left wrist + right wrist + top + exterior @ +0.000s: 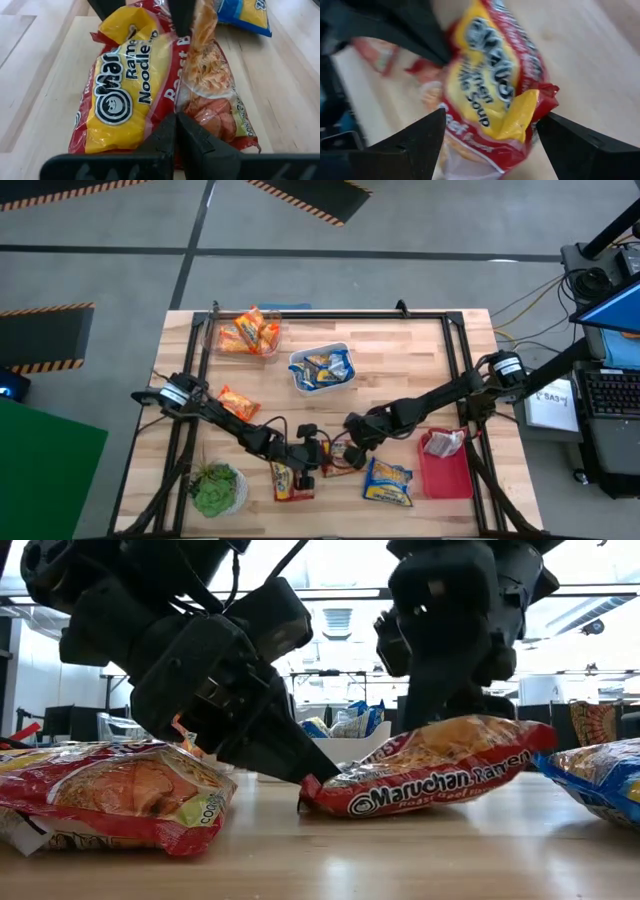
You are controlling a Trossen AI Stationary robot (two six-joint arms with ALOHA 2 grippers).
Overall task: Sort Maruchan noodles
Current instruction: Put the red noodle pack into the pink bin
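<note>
A red Maruchan packet (430, 775) lies near the table's front middle (338, 460), between my two grippers. It is tilted: its left end is on the wood and its right end is raised. My left gripper (175, 120) is shut, with its tips on the packet's left end. My right gripper (490, 117) is open above the packet's other end (450, 705), one finger on each side of it. A second red packet (290, 480) lies flat by the front edge. My left gripper has its shut fingertips (312, 778) on top of the red packet's left end (320, 795). It comes slanting down from the table's left, along the packet. That end sits on the table while the other end tilts up. Whether any wrapper is pinched does not show. My right gripper: I cannot tell whether its fingers touch the packet.
A blue packet (388, 483) lies at the front right and an orange one (238, 402) at the left. At the back stand a clear bin (248, 332) with orange packets and a white bin (322, 368) with blue ones. A red bin (445, 465) is at the right and a potted plant (215, 490) at the front left.
</note>
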